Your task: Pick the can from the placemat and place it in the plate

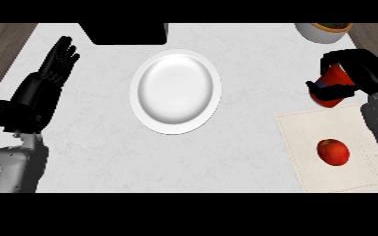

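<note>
— Where's your can?

— Look to 3 o'clock: the red can [332,87] sits inside your right hand [353,72], tilted, above the placemat's [325,130] top edge, well apart from the white plate [176,91] at centre.

— Anything around it?

— A red apple [333,151] lies on the placemat at 4 o'clock; a pot [325,31] stands at 1 o'clock.

— And your hands?

— Right fingers curl round the can. Your left hand [52,72] rests at 9 o'clock, fingers straight.

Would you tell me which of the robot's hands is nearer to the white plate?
The left hand, resting open off the white plate's left side. The right hand, curled round the red can, sits farther off right.
</note>
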`<state>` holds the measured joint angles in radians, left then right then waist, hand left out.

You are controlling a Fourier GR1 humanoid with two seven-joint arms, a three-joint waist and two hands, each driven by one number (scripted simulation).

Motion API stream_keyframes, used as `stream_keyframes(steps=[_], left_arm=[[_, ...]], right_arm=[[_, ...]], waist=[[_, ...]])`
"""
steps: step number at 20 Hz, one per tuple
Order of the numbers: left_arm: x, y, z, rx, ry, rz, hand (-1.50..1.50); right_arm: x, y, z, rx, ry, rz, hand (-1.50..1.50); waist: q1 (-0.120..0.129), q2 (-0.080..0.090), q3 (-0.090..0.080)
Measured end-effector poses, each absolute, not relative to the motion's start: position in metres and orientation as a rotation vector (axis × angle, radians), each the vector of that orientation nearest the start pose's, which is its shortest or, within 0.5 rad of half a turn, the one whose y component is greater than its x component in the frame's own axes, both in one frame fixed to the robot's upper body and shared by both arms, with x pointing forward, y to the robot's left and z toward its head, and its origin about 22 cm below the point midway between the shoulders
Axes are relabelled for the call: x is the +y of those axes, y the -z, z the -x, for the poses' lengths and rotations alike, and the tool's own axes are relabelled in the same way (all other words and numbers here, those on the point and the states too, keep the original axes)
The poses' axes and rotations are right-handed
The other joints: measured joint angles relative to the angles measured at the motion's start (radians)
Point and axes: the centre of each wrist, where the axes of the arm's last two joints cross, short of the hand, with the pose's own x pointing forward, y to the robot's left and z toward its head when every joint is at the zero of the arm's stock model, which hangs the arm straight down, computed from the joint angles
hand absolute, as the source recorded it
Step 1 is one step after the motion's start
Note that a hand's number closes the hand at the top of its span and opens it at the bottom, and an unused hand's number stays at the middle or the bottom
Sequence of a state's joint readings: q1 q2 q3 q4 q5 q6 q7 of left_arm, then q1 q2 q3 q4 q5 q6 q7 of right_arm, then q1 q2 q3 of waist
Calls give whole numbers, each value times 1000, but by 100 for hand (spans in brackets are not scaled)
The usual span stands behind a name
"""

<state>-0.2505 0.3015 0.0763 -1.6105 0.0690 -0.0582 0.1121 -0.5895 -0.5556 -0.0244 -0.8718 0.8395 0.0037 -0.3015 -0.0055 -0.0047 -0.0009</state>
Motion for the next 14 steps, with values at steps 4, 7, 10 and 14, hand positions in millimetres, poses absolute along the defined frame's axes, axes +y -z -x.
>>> stream_keyframes(steps=[4, 7, 10, 14], left_arm=[[284, -99, -297, -1732, 224, -154, 0], [288, -96, -294, -1734, 220, -159, 0], [289, -95, -296, -1734, 224, -152, 0], [287, -100, -298, -1741, 229, -149, 0]], right_arm=[[-332, -98, -376, -1624, -1107, 787, 150], [-307, -111, -373, -1727, -1064, 676, 150], [-280, -130, -367, -1788, -1054, 598, 150], [-236, -153, -360, -1823, -1060, 525, 150]], waist=[[-14, -4, 0], [-13, -5, 0], [-11, -3, 0], [-3, -1, 0]])
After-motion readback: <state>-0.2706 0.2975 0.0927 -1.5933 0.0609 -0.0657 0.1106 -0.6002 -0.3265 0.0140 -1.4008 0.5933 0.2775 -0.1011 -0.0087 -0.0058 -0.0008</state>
